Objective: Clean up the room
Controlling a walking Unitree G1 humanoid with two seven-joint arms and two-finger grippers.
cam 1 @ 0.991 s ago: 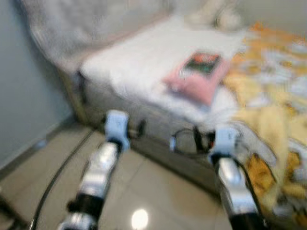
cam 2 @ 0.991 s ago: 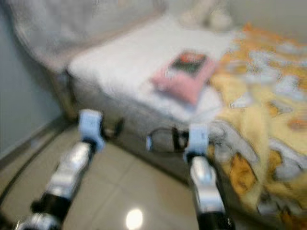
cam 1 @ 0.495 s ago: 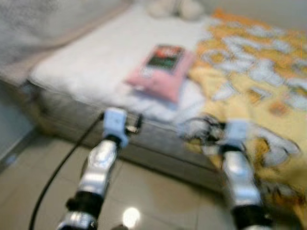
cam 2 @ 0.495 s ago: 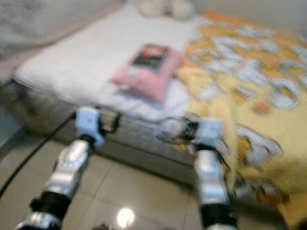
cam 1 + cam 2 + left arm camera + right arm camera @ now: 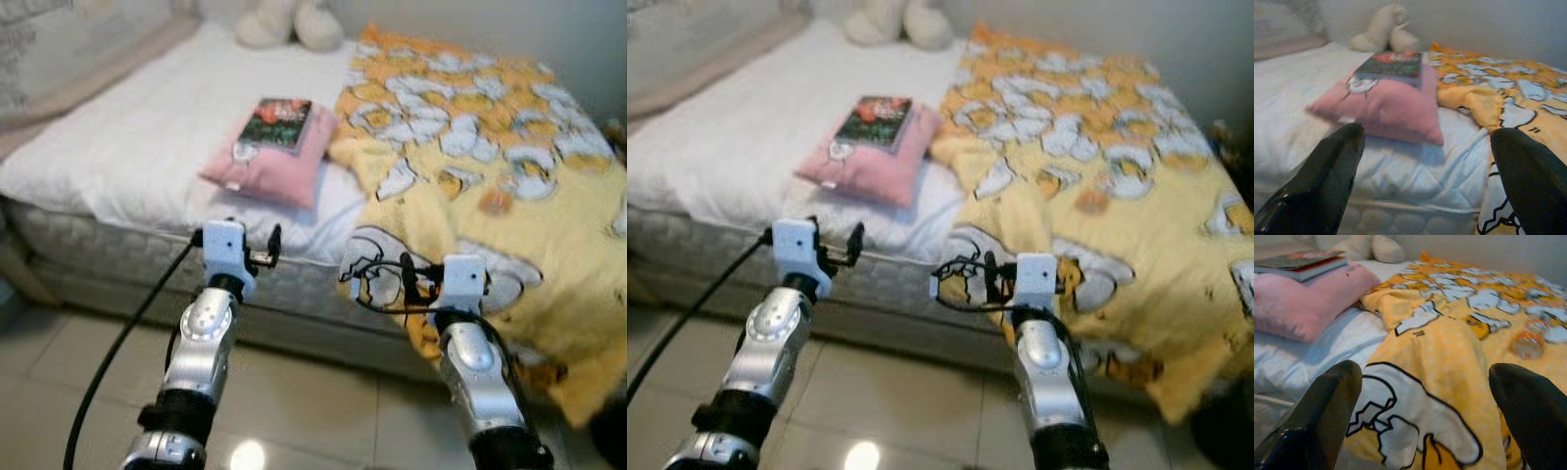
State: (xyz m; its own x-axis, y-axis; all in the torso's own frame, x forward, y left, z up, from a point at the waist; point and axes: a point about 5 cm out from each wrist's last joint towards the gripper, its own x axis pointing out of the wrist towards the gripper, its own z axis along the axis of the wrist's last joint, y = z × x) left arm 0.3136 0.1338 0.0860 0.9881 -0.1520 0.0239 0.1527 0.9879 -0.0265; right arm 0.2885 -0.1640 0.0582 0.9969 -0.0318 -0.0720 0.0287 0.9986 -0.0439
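A bed fills the space ahead, its white sheet [image 5: 127,137] on the left half. A pink pillow [image 5: 269,162] lies there with a dark-covered book [image 5: 277,120] on top. A yellow cartoon-print blanket [image 5: 490,166] covers the right half and hangs over the near edge. A small orange see-through object [image 5: 1527,343] rests on the blanket. My left gripper [image 5: 1427,134] is open in front of the mattress edge, facing the pillow. My right gripper [image 5: 1422,372] is open just short of the hanging blanket fold.
A cream plush toy [image 5: 279,22] sits at the head of the bed by the wall. The mattress side [image 5: 118,259] stands close in front of both arms. Glossy floor tiles [image 5: 323,411] lie under me, and a black cable [image 5: 118,343] trails along my left arm.
The camera has swung right and steadied, so the bed is now centred and sharp. Both arms keep the same raised pose with open fingers.
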